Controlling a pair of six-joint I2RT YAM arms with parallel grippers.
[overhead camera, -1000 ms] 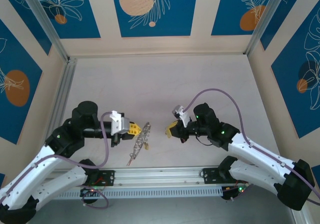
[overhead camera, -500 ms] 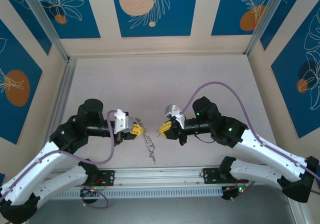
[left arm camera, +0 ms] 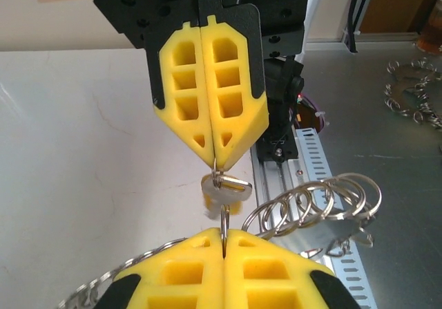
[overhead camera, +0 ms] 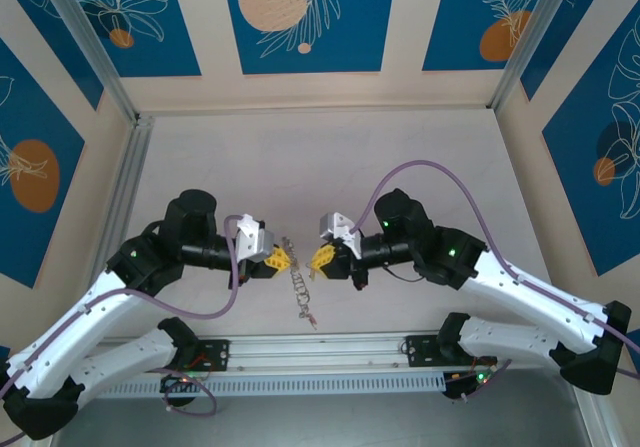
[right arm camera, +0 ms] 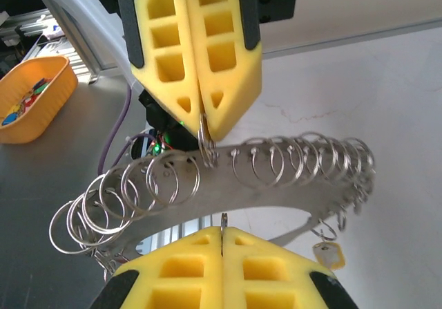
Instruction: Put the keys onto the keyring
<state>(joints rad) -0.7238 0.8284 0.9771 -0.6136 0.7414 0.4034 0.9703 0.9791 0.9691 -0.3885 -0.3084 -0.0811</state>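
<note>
Pale tabletop (overhead camera: 400,157) between blue-patterned walls (overhead camera: 300,27). Near its front edge hangs the bunch of small silvery metal keys (overhead camera: 303,292) and split rings, strung on the large thin silver-grey keyring hoop (left arm camera: 141,257). The left gripper (overhead camera: 284,259) has its yellow fingers (left arm camera: 179,267) pressed together, pinching the hoop's wire. Tip to tip with it, the right gripper (overhead camera: 321,258), jaws likewise together, nips a small ring carrying a yellow-headed key (left arm camera: 222,193).

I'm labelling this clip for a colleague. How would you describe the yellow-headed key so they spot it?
In the left wrist view, the right fingers point down from the top, tip to tip with the left fingers. Under the upper tips hangs a small key with a pale yellow head. Unlike the bare silver rings beside it, it carries colour.
</note>
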